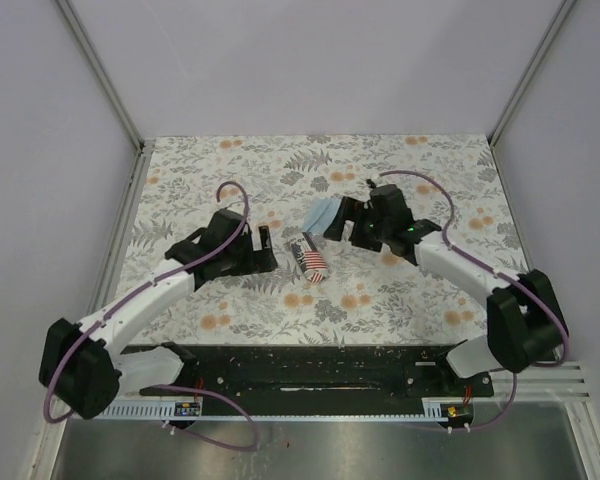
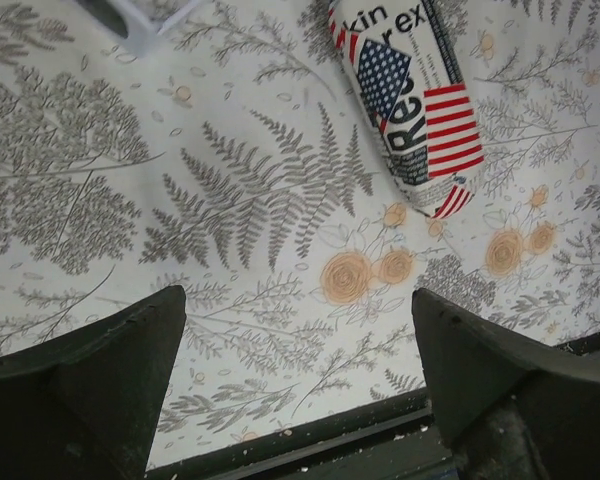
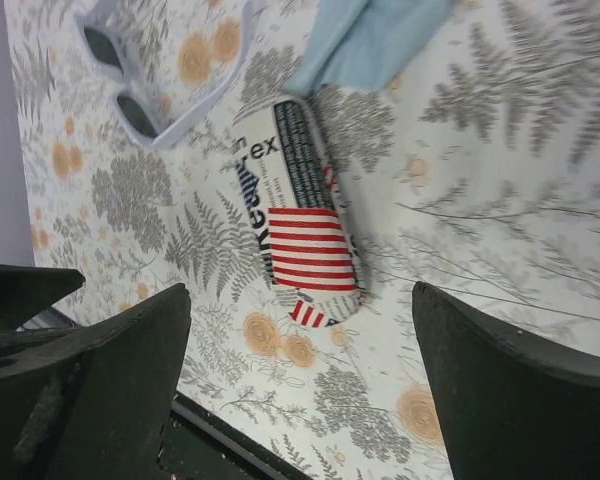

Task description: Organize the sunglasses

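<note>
While the left tool (image 2: 298, 300) and right tool (image 3: 300, 300) gape empty, the sunglasses (image 3: 138, 112) lie at the right's eleven o'clock — front running eleven-to-five.

stars-and-stripes case (image 3: 300, 215) beside blue cloth (image 3: 370, 40) on floral table (image 3: 510, 150).

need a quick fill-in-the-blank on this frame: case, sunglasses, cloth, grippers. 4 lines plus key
1. The flag-print case lies on the table with its lid ____.
2. The sunglasses lie outside the case, held by ____ gripper.
3. The cloth at the case's far end is light ____.
4. The left gripper and the right gripper both stand ____, with nothing between the fingers.

Missing words: closed; neither; blue; open
</note>
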Action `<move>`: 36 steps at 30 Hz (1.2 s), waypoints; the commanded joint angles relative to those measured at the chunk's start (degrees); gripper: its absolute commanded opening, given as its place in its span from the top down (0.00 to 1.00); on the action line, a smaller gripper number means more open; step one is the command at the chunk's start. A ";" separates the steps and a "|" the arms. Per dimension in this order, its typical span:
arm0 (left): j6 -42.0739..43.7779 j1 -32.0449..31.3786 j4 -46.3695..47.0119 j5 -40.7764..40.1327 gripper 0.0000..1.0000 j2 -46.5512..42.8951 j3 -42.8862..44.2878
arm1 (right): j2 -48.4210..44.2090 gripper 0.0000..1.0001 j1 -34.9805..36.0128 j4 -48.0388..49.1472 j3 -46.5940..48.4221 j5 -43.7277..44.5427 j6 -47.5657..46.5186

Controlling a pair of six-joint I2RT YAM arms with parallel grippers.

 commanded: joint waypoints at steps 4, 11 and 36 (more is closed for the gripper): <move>-12.49 -7.24 1.91 -14.65 0.01 13.40 12.09 | -15.45 0.01 -7.73 -1.75 -7.55 10.06 -0.23; -31.64 -12.42 -6.24 -21.60 0.01 30.01 24.91 | -20.47 0.01 -8.09 -8.52 -7.21 19.57 -2.43; -14.91 6.88 10.28 -1.04 0.01 -4.57 -1.87 | 1.91 0.01 3.68 -10.54 8.25 5.69 -18.86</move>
